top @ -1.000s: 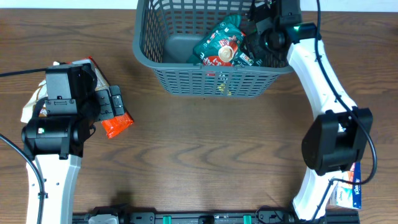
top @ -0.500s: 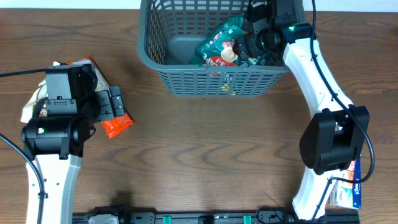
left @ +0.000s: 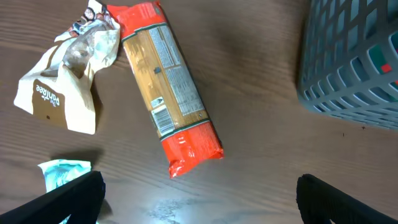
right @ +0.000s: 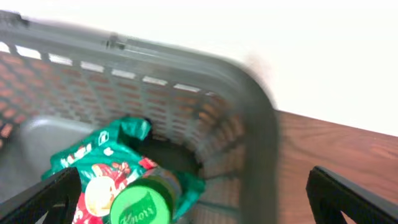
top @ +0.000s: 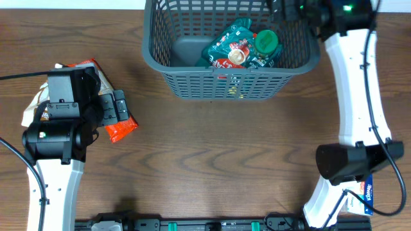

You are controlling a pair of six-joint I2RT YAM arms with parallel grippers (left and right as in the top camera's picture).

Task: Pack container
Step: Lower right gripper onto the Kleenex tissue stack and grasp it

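The dark grey lattice basket (top: 192, 83) stands at the top middle of the table. In it lie a green snack packet (top: 228, 45) and a green-lidded jar (top: 265, 41), also seen in the right wrist view (right: 142, 205). My right gripper (right: 199, 199) is open and empty above the basket's right rim (right: 261, 124). My left gripper (left: 199, 199) is open above bare table at the left. A red and tan packet (left: 168, 93) lies just ahead of it, with a beige crumpled bag (left: 65, 81) to its left.
A light teal wrapper (left: 62, 173) lies by my left finger. A blue and white packet (top: 363, 196) lies at the table's right front, behind the right arm's base. A white wall (right: 249, 37) is beyond the basket.
My right gripper has let go of the green-lidded jar into the basket and pulled up and to the right. The basket shifted slightly. The left arm has not moved.
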